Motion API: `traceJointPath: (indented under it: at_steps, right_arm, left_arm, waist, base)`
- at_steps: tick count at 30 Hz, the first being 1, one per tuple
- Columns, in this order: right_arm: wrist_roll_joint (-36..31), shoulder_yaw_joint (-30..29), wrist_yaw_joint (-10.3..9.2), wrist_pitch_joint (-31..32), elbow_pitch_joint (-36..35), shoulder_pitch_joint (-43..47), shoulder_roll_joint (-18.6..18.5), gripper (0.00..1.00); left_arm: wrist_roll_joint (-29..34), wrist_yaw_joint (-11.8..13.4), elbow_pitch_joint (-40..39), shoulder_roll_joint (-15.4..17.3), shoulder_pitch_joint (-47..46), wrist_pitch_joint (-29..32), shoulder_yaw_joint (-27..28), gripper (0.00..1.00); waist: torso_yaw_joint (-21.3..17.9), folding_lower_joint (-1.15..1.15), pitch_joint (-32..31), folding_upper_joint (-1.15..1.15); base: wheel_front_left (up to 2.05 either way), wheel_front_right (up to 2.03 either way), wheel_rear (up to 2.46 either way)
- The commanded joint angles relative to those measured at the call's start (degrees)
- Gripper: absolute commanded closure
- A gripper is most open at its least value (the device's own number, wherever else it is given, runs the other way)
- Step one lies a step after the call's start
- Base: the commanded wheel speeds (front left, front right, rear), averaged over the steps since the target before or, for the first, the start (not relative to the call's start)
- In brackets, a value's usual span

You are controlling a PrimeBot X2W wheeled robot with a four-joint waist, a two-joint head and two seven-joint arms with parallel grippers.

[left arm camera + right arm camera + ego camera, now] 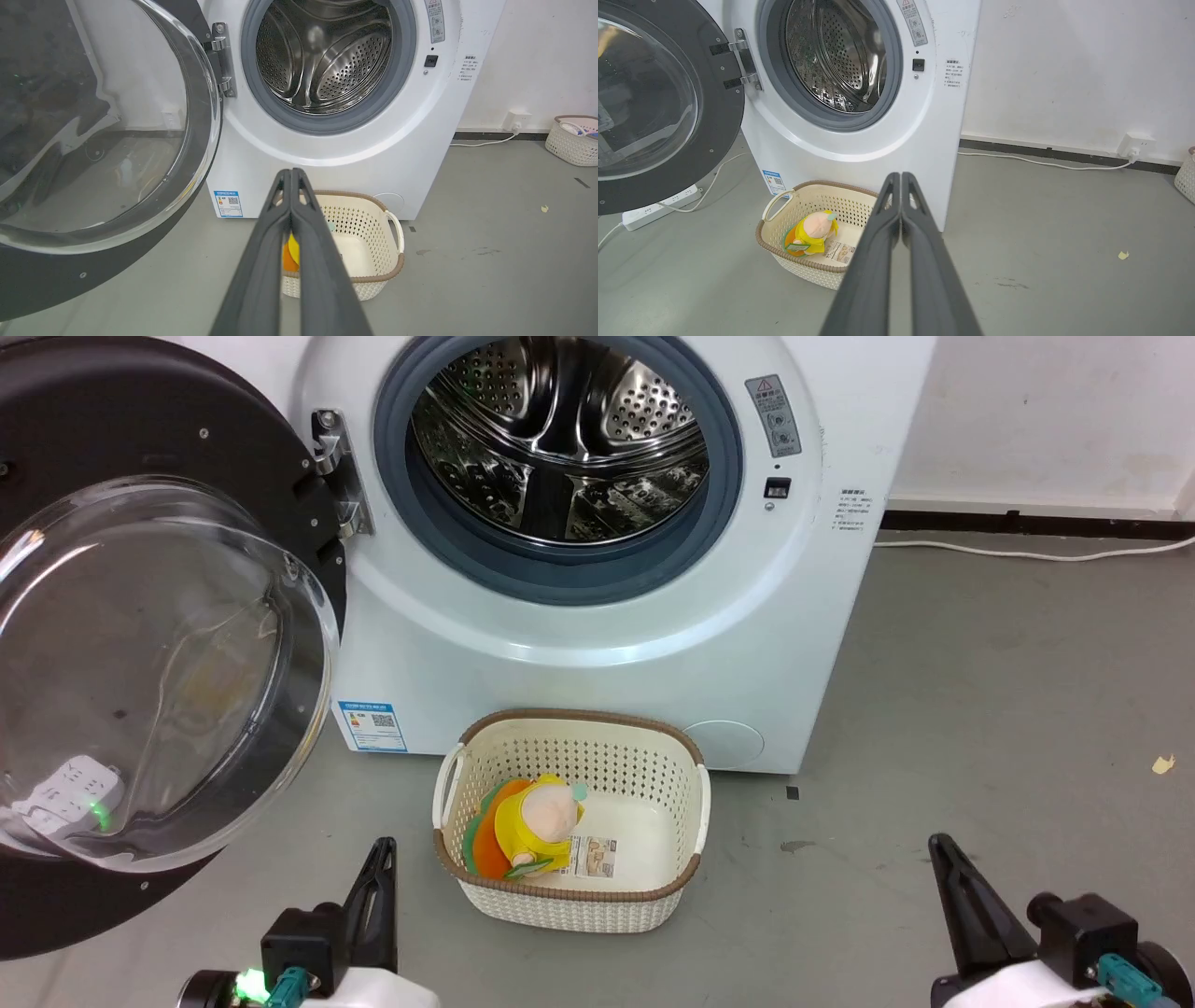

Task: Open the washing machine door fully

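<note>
head view has the door (140, 644) swung wide left of the washing machine (597, 653), left gripper (381, 851) and right gripper (939, 847) both clenched empty and apart from it, so opening looks done, needing at most a gentle nudge.

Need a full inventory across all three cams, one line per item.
washing machine: 1, white, against the wall
washing machine door: 1, black with clear glass bowl, swung open on the left
perforated basket: 1, cream with brown rim, on the floor before the machine
plush toy: 1, yellow and orange, inside that basket
power strip: 1, white, on the floor below the door
wall socket: 1, white, low on the wall at right
second basket: 1, cream, far right by the wall
left hand: 1, dark, shut, empty
right hand: 1, dark, shut, empty
</note>
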Motion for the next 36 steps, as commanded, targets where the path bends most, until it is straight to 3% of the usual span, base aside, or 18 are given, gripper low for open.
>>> traceJointPath:
  at_steps: [1,36]
  right_arm:
    - [-0.5,0.2,0.03,0.3,-0.6,-1.2,0.2,1.0]
    - [-2.5,0.8,0.05,4.4,-2.0,-2.7,0.2,1.0]
  left_arm:
    - [0.4,-0.2,-0.5,0.0,-1.1,0.3,0.1,1.0]
    - [2.0,-0.7,-2.1,-0.1,-2.3,4.3,1.9,1.0]
  waist:
    - [0.0,0.0,0.0,0.0]
    - [-0.4,0.0,0.8,0.0]
  base:
    - [0.0,0.0,0.0]
    - [0.0,0.0,0.0]
